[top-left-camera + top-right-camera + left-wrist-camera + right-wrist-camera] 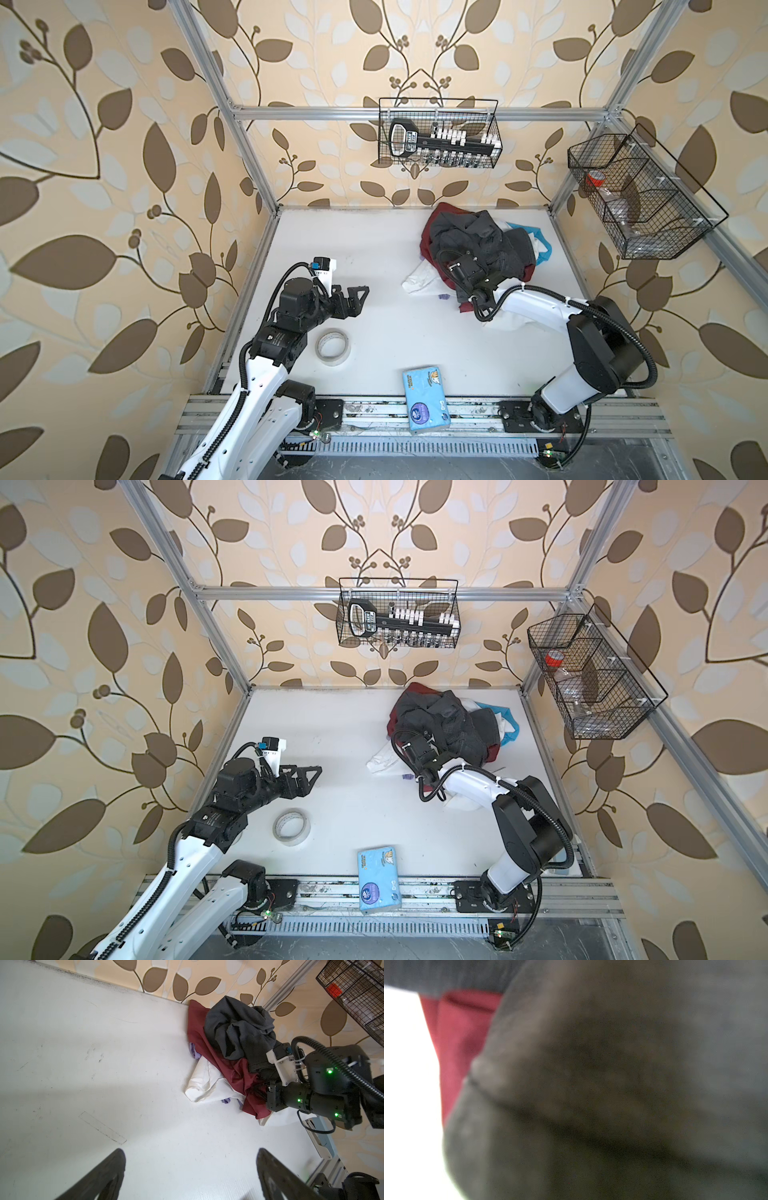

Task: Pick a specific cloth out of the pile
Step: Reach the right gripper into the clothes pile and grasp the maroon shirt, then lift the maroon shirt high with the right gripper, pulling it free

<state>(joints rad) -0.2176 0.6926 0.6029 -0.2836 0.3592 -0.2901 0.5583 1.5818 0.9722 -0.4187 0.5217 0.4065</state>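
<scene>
Maroon shiny shirt [199, 1030] lies under dark grey garment, on top of white and teal ones, back-right corner of white bench [395, 332]. My right gripper [260, 1091] pinches the dark grey garment; left gripper [190, 1151] spread wide, empty.

1. We record the cloth [198, 1024]: plain maroon.
2. Garment [239, 1026]: dark grey.
3. Shirt [207, 1086]: white.
4. Bench [104, 1064]: white, scuffed.
5. Wallpaper [104, 166]: beige, with brown and pale leaves.
6. Tissue pack [426, 401]: light blue.

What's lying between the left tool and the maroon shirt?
Mostly bare table, then the white shirt lying against the maroon shirt; the left wrist view shows it.
</scene>
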